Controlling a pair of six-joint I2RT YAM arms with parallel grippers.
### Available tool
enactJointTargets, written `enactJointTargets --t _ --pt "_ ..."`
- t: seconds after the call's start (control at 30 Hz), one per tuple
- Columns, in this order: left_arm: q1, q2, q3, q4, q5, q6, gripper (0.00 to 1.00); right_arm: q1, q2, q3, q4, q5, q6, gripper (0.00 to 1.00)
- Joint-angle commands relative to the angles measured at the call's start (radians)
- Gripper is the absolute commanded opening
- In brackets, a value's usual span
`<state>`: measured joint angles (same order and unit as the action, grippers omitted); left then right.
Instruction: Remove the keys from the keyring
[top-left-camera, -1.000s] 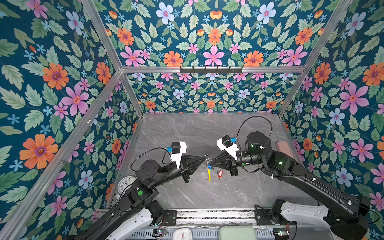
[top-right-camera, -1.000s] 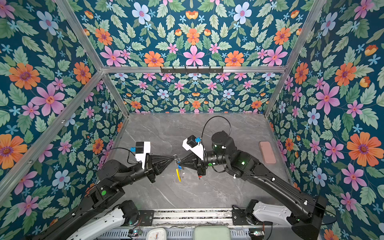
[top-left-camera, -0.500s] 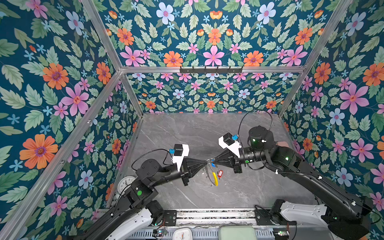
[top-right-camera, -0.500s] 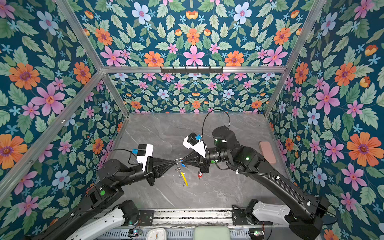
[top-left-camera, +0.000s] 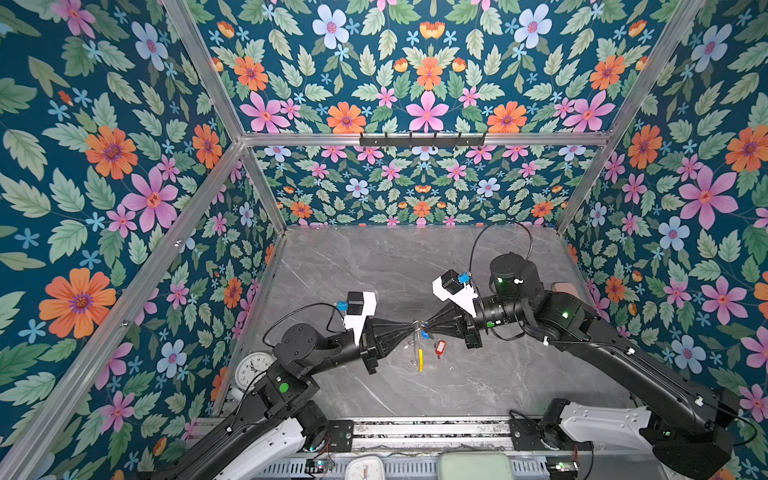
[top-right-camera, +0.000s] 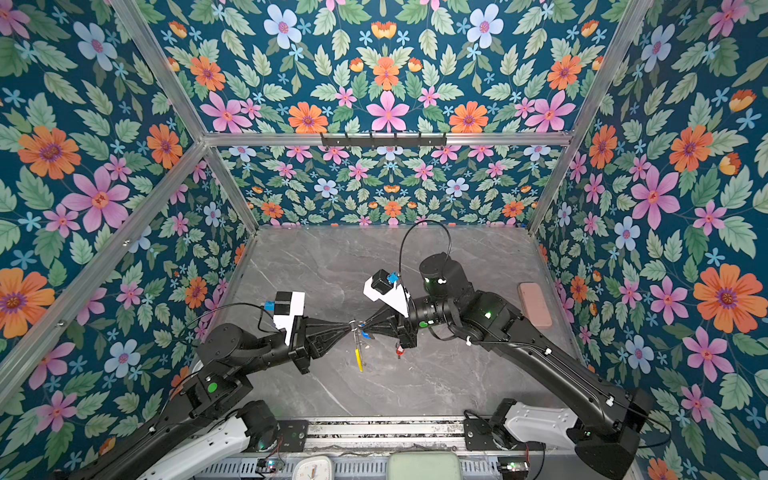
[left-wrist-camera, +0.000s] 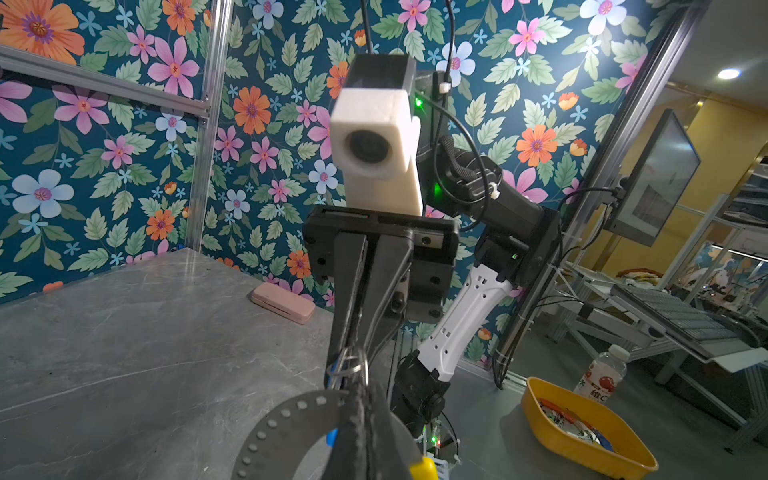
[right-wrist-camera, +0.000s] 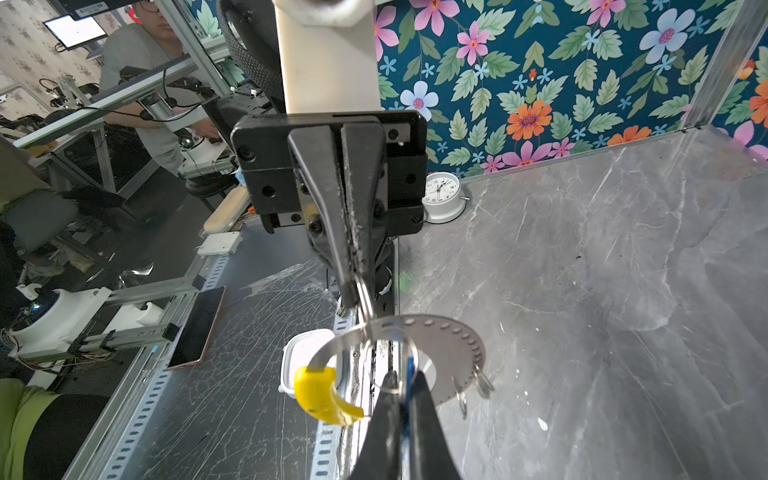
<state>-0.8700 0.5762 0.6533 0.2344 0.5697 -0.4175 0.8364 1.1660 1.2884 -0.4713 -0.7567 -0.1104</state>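
Left gripper clamps keyring, right gripper pinches blue key. Lower centre of top views: keyring swings back vertical, blue key still on.

The walls are teal, printed with orange, pink and pale-blue flowers among green leaves. The surface is grey marble, white-veined. The keyring is silver-grey with a yellow section. Nearby are the red-tagged key, blue-tagged key, white clock and pink case.

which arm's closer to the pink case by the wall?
Right. The pink case lies close beside the right arm. The left arm works from the opposite side and reaches only as far as the keyring in the middle.
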Motion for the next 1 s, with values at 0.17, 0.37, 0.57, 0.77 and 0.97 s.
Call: enactJointTargets --t 0.17,0.37,0.57,0.77,0.97 --pt "0.0 -0.001 -0.019 0.175 -0.01 -0.035 0.0 0.004 0.006 -0.032 0.062 -0.022 0.032 0.0" --pt "0.0 0.0 -0.019 0.181 -0.024 -0.034 0.0 0.01 0.008 -0.047 0.083 -0.027 0.04 0.0" --pt "0.001 -0.001 -0.044 0.223 -0.057 -0.031 0.0 0.044 0.012 -0.059 0.108 -0.014 0.052 0.0" --pt "0.0 0.003 -0.103 0.361 -0.072 -0.035 0.0 0.09 0.027 -0.088 0.165 0.014 0.069 0.0" --pt "0.0 0.025 -0.127 0.428 -0.048 -0.046 0.0 0.097 0.026 -0.115 0.207 0.02 0.093 0.0"
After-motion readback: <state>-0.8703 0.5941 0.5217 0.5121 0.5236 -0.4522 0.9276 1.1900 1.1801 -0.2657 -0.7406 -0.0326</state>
